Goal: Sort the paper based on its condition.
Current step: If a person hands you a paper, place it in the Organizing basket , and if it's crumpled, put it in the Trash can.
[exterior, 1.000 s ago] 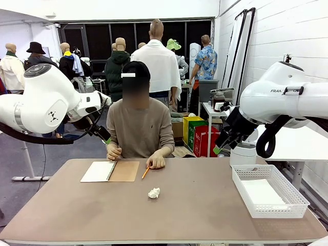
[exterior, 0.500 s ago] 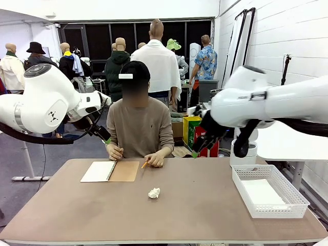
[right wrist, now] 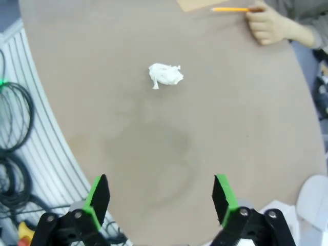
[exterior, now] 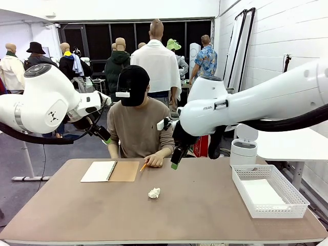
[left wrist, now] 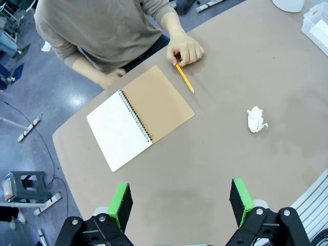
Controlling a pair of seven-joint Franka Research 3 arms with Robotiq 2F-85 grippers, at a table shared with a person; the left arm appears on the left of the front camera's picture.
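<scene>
Crumpled paper (exterior: 154, 192) (left wrist: 256, 119) (right wrist: 165, 75) sits about mid-tabletop (exterior: 205, 220), with bare surface on all sides. It is well apart from the notebook (exterior: 110, 171) (left wrist: 138, 117), the pencil (exterior: 144, 167) (left wrist: 184, 78) (right wrist: 230, 9) and the basket (exterior: 302, 202). Flat paper (exterior: 261, 193) lies inside the basket, which is at the tabletop's right side close to the right edge.

The notebook is open near the far edge, left of centre, showing a white page and brown cover. The pencil is just beside its right edge, its end in the person's hand (exterior: 155, 161) (left wrist: 187, 49) (right wrist: 269, 25) at the far edge.

Right pincer (exterior: 176, 163) (right wrist: 160, 200) hangs over the far-middle tabletop near that hand. It is spread wide and holds nothing. In its wrist view the crumpled paper is ahead of the fingers, with only bare tabletop under them.

Left pincer (exterior: 106, 138) (left wrist: 179, 202) is raised at the far left, also spread wide and holding nothing. There is bare tabletop below it, and the notebook is ahead of it by the left edge.

The front strip of the tabletop is open.
</scene>
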